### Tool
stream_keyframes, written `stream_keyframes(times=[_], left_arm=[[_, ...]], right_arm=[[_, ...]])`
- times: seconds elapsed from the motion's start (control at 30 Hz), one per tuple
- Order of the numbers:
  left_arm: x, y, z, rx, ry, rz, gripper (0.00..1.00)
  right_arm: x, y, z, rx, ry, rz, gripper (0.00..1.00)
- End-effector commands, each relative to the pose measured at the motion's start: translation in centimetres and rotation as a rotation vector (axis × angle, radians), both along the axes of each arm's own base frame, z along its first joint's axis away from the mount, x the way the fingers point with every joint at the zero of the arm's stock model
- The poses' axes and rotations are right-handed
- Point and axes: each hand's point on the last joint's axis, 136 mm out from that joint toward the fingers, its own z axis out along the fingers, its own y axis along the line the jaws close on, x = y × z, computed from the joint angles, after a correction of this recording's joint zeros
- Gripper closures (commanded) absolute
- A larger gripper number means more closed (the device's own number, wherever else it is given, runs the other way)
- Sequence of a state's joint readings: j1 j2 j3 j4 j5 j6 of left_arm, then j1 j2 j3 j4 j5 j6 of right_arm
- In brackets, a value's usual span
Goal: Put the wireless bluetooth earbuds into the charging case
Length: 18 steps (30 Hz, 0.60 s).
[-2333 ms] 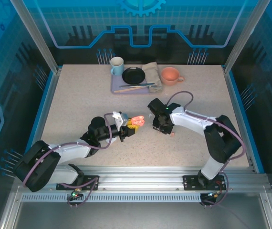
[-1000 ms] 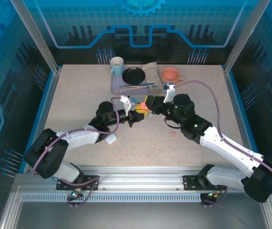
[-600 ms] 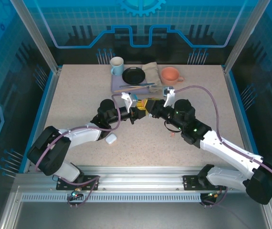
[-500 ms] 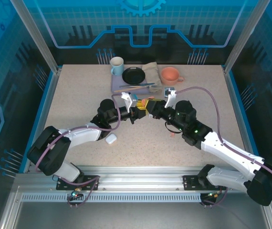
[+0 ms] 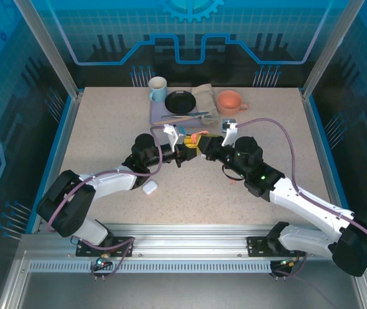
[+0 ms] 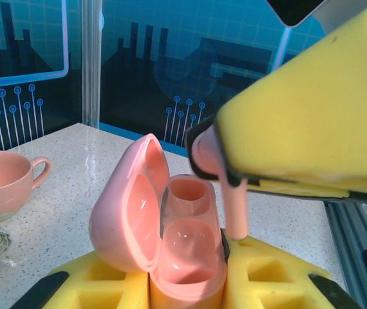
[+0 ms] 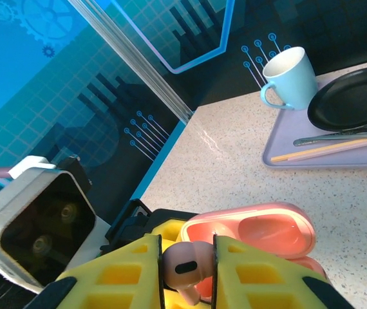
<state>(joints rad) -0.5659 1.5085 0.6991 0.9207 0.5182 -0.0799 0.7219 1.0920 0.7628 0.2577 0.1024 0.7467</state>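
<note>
Left wrist view: left gripper [image 6: 187,293] clamps the open pink case [image 6: 164,232] while right gripper [image 7: 187,257] pinches a pink earbud [image 6: 210,154] just beside it.

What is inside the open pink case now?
Both wells of the case look empty, though their deep bottoms are hidden. The pink earbud, pinched by the right gripper, hangs with its stem just beside the rim, not inside.

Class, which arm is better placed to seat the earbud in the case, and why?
Right, I'd judge. The right claw grips the pink earbud, stem down, close beside the open pink case, which the left claw holds.
</note>
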Motion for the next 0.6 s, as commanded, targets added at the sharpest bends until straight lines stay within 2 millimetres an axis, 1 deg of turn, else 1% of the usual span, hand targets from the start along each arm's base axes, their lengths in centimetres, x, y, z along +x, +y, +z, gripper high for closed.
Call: stream_keyframes(times=[0.0, 0.17, 0.43, 0.57], left_arm=[[-0.7, -0.7, 2.2, -0.034, -0.05, -0.051, 1.0], [-0.8, -0.7, 2.2, -0.029, -0.061, -0.051, 1.0], [-0.8, -0.6, 2.6, -0.029, -0.079, -0.045, 1.0], [-0.9, -0.7, 2.7, -0.031, -0.079, -0.053, 1.0]], right_arm=[[0.6, 0.2, 0.6, 0.015, -0.03, -0.016, 0.79], [0.9, 0.5, 0.1, 0.01, -0.021, -0.012, 0.8], [0.7, 0.7, -1.3, -0.033, -0.007, 0.002, 0.82], [0.8, 0.4, -1.5, -0.05, -0.016, -0.011, 0.83]])
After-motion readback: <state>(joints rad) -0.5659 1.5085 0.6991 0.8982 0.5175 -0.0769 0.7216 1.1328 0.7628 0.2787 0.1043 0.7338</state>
